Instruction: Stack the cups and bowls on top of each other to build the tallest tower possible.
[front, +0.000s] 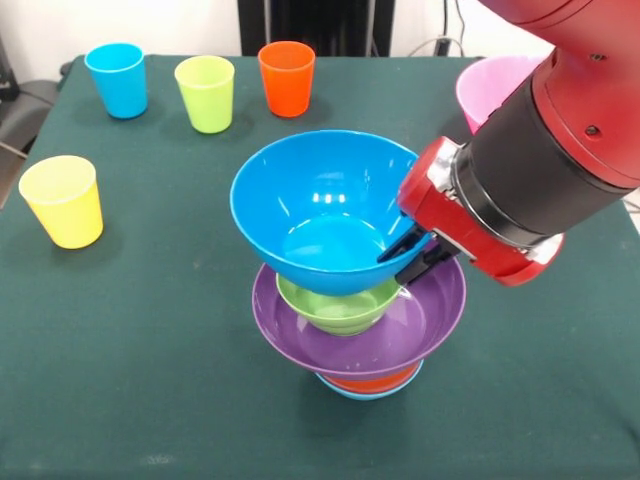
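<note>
You see the gripper (412, 255) clamped on the deep blue bowl (322, 208); the arm (560, 130) hides most of the pink bowl (487, 88).

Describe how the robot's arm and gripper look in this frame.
The arm is thick and round, glossy red with a wide black band near its end. The gripper has a boxy red housing and short black jaws. No cables or markings are visible on it.
</note>
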